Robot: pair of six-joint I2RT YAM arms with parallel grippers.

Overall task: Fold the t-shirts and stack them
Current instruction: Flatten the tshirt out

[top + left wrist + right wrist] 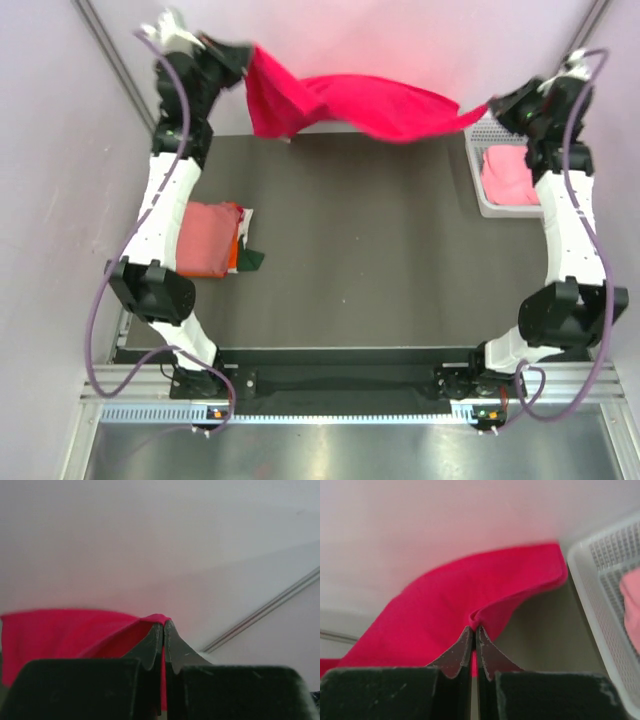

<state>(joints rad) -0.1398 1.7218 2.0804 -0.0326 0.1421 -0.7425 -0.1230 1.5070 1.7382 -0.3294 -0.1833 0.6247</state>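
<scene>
The crimson-pink t-shirt (350,108) hangs stretched in the air over the far edge of the table, held at both ends. My left gripper (240,60) is shut on its left end; in the left wrist view the gripper (163,625) pinches a fold of that shirt (65,630). My right gripper (492,105) is shut on its right end; in the right wrist view the gripper (474,628) pinches the crimson cloth (470,595). A folded salmon t-shirt (205,238) lies at the table's left, on an orange one (234,250). A light pink t-shirt (508,174) lies in the basket.
The white mesh basket (485,205) stands at the far right of the table and shows in the right wrist view (600,575). A small dark green piece (251,259) sticks out beside the folded stack. Pale walls close in at the back and left.
</scene>
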